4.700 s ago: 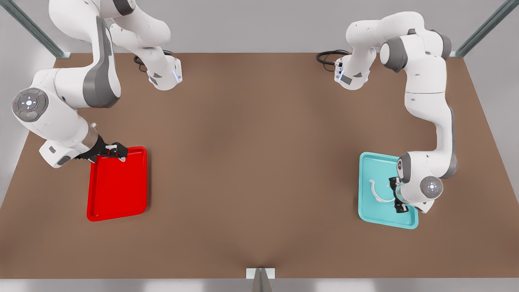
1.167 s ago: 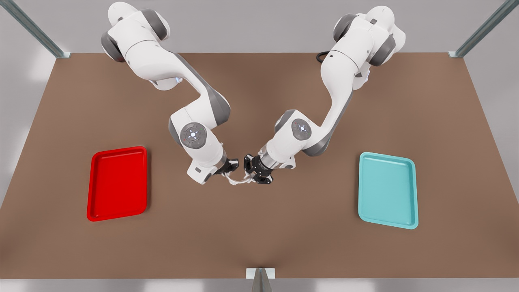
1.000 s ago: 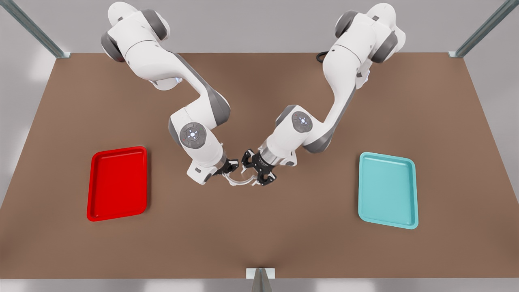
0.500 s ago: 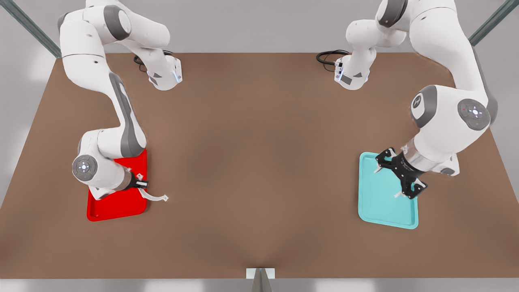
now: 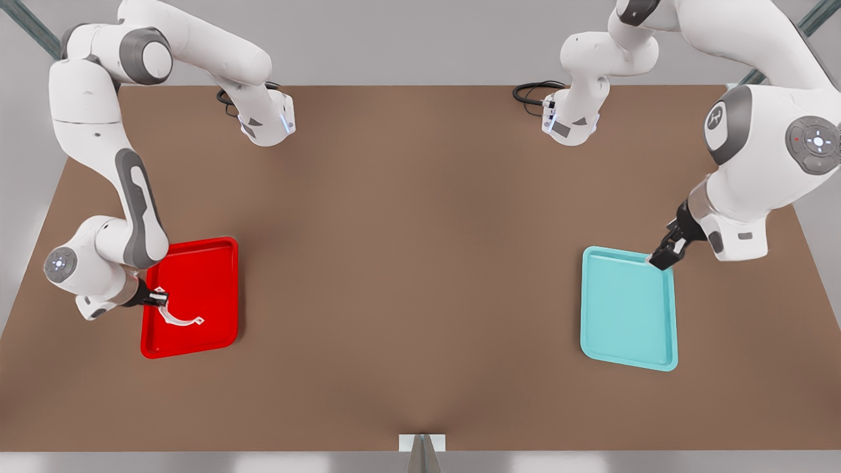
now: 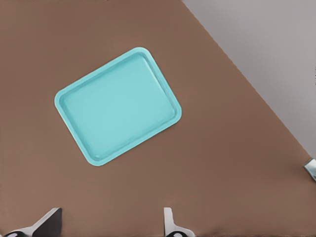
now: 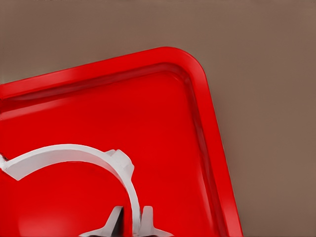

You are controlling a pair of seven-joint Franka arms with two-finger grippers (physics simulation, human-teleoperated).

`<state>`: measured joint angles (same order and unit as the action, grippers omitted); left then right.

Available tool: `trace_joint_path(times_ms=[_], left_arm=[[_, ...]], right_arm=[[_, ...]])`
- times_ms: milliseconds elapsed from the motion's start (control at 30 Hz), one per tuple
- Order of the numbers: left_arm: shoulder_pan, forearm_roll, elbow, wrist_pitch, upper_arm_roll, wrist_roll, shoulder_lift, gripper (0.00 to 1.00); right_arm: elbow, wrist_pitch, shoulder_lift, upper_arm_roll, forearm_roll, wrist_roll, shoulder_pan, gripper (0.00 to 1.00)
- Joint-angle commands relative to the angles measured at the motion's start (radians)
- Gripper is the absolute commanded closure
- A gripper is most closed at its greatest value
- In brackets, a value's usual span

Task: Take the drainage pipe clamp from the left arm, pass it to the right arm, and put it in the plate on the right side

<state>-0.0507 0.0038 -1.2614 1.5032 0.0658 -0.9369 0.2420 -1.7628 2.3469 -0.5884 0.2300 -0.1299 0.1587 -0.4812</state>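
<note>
The drainage pipe clamp (image 5: 179, 320), a thin white half-ring, hangs over the red plate (image 5: 204, 269) on the front view's left. My right gripper (image 5: 159, 299) is shut on one end of it at the plate's outer edge. The right wrist view has the clamp (image 7: 64, 153) curving away from the right gripper (image 7: 132, 216) above the plate's floor (image 7: 148, 98); I cannot tell whether it touches. My left gripper (image 5: 660, 257) is open and holds nothing, at the far corner of the teal tray (image 5: 627, 309). The left wrist view looks down past the gripper (image 6: 109, 217) at that tray (image 6: 118, 106).
Both arm bases (image 5: 266, 125) (image 5: 570, 125) stand at the table's back edge with black cables (image 5: 529, 92) beside them. A small metal post (image 5: 422, 450) sits at the middle of the front edge. Brown tabletop (image 5: 407, 263) lies between the two trays.
The right gripper carried the clamp from the plate's inner edge toward the front view's left, so it now hangs over the plate. The left gripper drew back to the teal tray's far corner.
</note>
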Motion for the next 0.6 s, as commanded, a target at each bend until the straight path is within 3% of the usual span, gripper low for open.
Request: trace_joint_path(times_ms=[0, 33, 67, 100, 200, 267, 300, 333, 400, 433, 500, 567], left_arm=[[-0.003, 0.001, 0.000, -0.023, 0.000, 0.869, -0.001, 0.00], [-0.001, 0.001, 0.000, -0.023, 0.000, 0.871, -0.001, 0.00], [-0.005, 0.002, 0.000, -0.023, 0.000, 0.871, -0.001, 0.00], [-0.003, 0.002, 0.000, -0.023, 0.000, 0.871, -0.001, 0.00], [-0.005, 0.005, 0.002, -0.004, 0.000, 0.869, 0.011, 0.00], [-0.003, 0.005, 0.002, -0.003, 0.000, 0.876, 0.013, 0.00], [-0.001, 0.005, 0.002, -0.003, 0.000, 0.876, 0.014, 0.00], [-0.001, 0.005, 0.002, 0.000, 0.000, 0.877, 0.022, 0.00], [-0.001, 0.005, 0.002, 0.006, 0.000, 0.880, 0.028, 0.00], [-0.001, 0.005, 0.002, 0.008, 0.000, 0.882, 0.030, 0.00], [-0.001, 0.005, 0.002, 0.008, 0.000, 0.882, 0.034, 0.00], [-0.001, 0.005, 0.002, 0.008, 0.000, 0.882, 0.036, 0.00]], right_arm=[[0.003, 0.049, -0.002, 0.000, -0.007, 0.366, 0.003, 0.20], [0.005, 0.046, -0.002, 0.000, -0.007, 0.361, 0.006, 0.08], [0.016, 0.034, 0.009, 0.008, -0.007, 0.364, 0.006, 0.04], [0.063, -0.052, 0.042, 0.019, -0.007, 0.364, 0.013, 0.03], [0.318, -0.438, 0.154, 0.173, -0.026, 0.268, 0.044, 0.03], [0.373, -0.607, 0.242, 0.334, -0.065, -0.013, 0.039, 0.03], [0.365, -0.648, 0.312, 0.339, -0.062, -0.047, 0.041, 0.05], [0.330, -0.690, 0.394, 0.183, -0.030, -0.068, 0.153, 0.06], [0.284, -0.724, 0.446, -0.231, 0.096, -0.074, 0.495, 0.06], [0.290, -0.725, 0.444, -0.235, 0.092, -0.077, 0.509, 0.00], [0.433, -0.840, 0.366, -0.239, 0.105, -0.100, 0.513, 0.00], [0.431, -0.839, 0.351, -0.233, 0.118, -0.168, 0.526, 0.00]])
